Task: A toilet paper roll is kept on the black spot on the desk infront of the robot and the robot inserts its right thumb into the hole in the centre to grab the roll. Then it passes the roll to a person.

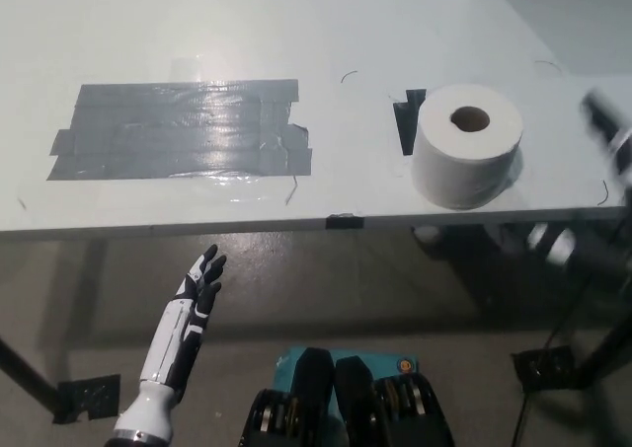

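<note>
A white toilet paper roll [466, 146] stands on end on the white desk [296, 33], near its front right edge, with the cardboard hole facing up. It partly covers a black tape spot [406, 119], which shows at its left. My right hand [610, 131] is a blurred dark shape at the picture's right edge, to the right of the roll and apart from it. My white left hand [193, 304] rests open below the desk's front edge at the lower left, holding nothing.
A large patch of grey tape [183, 129] is stuck on the desk's left half. The desk's front edge [197, 225] crosses the picture, with floor and table legs below it. A blurred pale shape [549, 242] lies below the edge at the right.
</note>
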Robot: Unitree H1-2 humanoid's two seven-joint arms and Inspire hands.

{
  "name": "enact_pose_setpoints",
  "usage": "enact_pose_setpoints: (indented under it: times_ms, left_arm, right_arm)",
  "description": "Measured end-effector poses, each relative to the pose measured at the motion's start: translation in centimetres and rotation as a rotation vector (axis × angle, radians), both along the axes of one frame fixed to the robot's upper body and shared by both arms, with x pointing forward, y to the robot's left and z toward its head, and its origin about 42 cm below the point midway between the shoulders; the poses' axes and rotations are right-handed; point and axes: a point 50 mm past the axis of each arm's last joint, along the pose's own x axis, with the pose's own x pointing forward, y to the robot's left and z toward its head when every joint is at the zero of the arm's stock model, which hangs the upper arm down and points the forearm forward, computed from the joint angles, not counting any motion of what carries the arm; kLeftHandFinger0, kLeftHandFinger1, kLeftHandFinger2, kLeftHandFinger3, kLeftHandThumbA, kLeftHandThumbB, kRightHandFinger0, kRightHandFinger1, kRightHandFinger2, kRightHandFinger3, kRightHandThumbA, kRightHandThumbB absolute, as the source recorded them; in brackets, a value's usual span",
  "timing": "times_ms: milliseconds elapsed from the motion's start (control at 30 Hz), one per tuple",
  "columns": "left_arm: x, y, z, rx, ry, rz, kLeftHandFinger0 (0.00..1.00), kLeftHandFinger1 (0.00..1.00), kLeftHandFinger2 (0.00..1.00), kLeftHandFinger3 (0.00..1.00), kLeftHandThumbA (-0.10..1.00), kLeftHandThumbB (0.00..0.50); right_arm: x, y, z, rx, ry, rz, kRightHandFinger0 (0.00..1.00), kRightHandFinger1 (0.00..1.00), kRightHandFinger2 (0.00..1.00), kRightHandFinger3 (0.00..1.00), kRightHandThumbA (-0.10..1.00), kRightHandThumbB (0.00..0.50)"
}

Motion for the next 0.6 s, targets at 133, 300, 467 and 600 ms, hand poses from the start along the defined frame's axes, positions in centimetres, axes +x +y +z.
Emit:
enact_pose_setpoints:
  times_ms: [133,300,467,600]
  left_arm:
    - [0.0,0.0,0.0,0.001,0.001,0.000,1.00,1.00,1.00,1.00,1.00,0.160]
    - [0.1,0.0,0.0,0.002,0.001,0.000,1.00,1.00,1.00,1.00,1.00,0.169]
    - [0.1,0.0,0.0,0.001,0.001,0.000,1.00,1.00,1.00,1.00,1.00,0.173]
    - [0.0,0.0,0.0,0.002,0.002,0.000,1.00,1.00,1.00,1.00,1.00,0.164]
  right_arm:
    - [2.9,-1.4,5.5,-0.098,-0.048,-0.018,1.00,1.00,1.00,1.00,0.94,0.413]
    - [7.1,-1.9,11.0,-0.186,-0.020,-0.032,1.00,1.00,1.00,1.00,0.89,0.411]
    - [12.3,-0.8,14.3,-0.261,0.113,-0.019,1.00,1.00,1.00,1.00,0.80,0.424]
    - [15.9,0.5,15.2,-0.331,0.255,0.000,1.00,1.00,1.00,1.00,0.94,0.362]
